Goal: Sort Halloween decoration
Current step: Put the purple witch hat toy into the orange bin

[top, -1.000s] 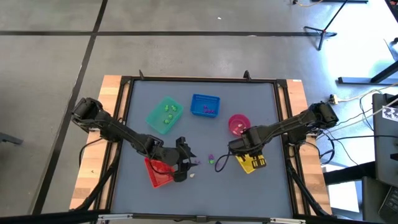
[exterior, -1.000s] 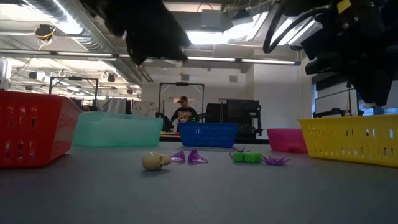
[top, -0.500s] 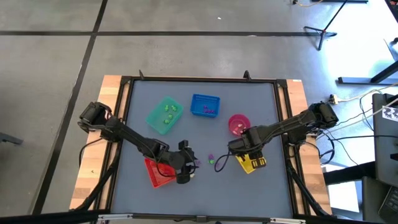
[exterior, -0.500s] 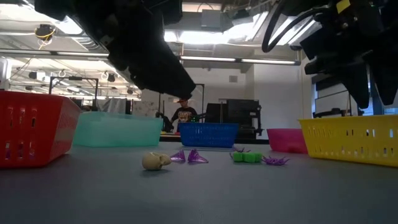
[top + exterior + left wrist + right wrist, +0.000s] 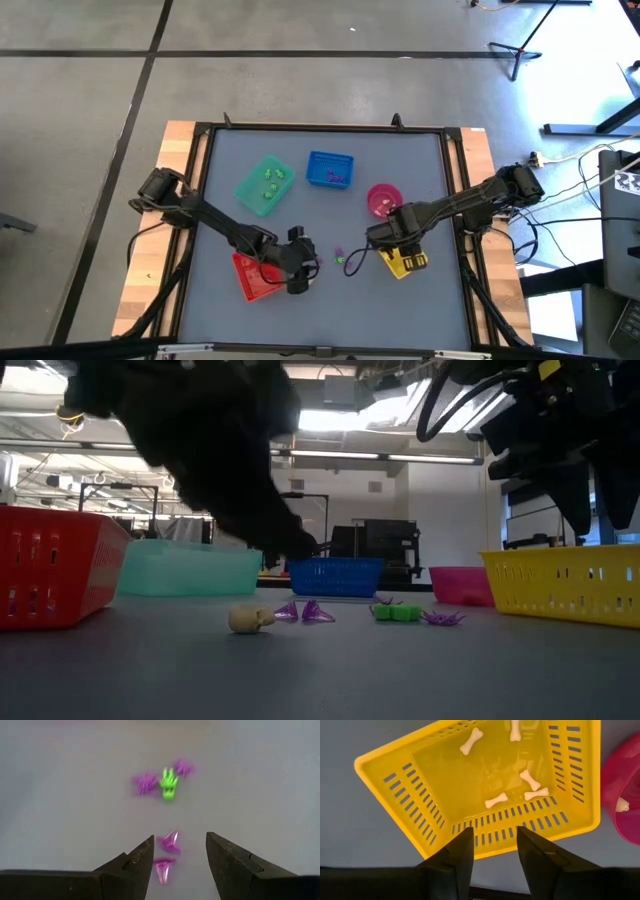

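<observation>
Left gripper (image 5: 177,855): jaws apart, over two purple trinkets (image 5: 167,851).
Right gripper (image 5: 492,851): apart, above yellow tray (image 5: 390,775).
Handling: probably light, stiff, slippery; pinch across body.

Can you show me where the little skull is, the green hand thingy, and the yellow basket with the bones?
little skull (image 5: 250,619), low view, on its rounded top.
green hand trinket (image 5: 169,784), left wrist view, on its palm.
yellow basket (image 5: 387,780), right wrist view, on its slotted side wall.
</observation>
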